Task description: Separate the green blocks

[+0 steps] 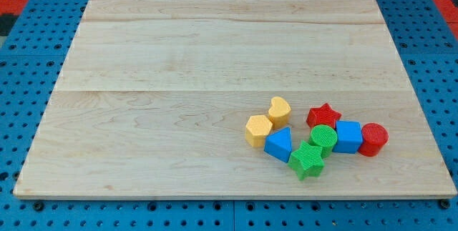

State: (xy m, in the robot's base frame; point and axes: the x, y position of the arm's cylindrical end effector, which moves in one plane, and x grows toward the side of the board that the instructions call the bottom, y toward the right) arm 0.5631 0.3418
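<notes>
Eight coloured blocks sit bunched in the lower right part of a pale wooden surface (179, 66), which lies on a blue perforated base (28, 217). The two green blocks touch at the heart of the cluster: a green cylinder (323, 139) and, just below and to its left, a green star (307, 160), the block nearest the view's bottom. A blue triangular block (279, 144) presses against the green star's upper left side; a blue cube (348, 136) sits against the cylinder's right. A red cylinder (373, 139) closes the row on the view's right, and a red star (323, 115) stands just above the green cylinder. At the cluster's left, a yellow hexagon (258, 130) and a yellow heart (279, 109) sit side by side. No writing, brand or label can be read anywhere. My tip does not show in this view, nor does the rod, so its place relative to the blocks cannot be told. The base is cut off at the edges.
</notes>
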